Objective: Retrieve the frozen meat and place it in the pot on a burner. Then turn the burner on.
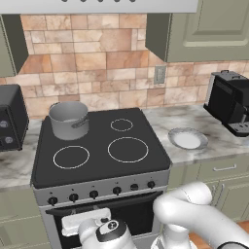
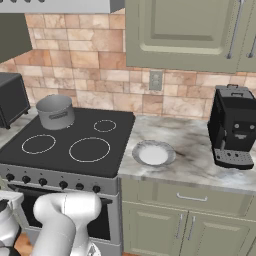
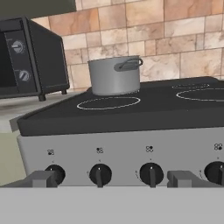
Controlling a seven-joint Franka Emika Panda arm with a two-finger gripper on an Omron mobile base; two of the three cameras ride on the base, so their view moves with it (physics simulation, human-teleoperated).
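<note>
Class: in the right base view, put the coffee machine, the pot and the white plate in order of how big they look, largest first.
1. coffee machine
2. pot and white plate: they look about alike, and the pot stands farther back, so I would not rank them.

A white plate (image 1: 187,139) lies on the marble worktop (image 1: 214,146) just right of the stove, well apart from the black coffee machine (image 1: 229,101) that stands at the worktop's far right against the wall. A black toaster oven (image 1: 10,116) with two round dials sits on the worktop to the left of the stove. Behind them runs a tan stone-tile wall (image 1: 97,53) with a grey socket plate (image 1: 159,75) above the plate's side. Sage-green cupboards (image 2: 185,32) hang above, and matching drawers (image 2: 190,197) and doors sit under the worktop
</note>
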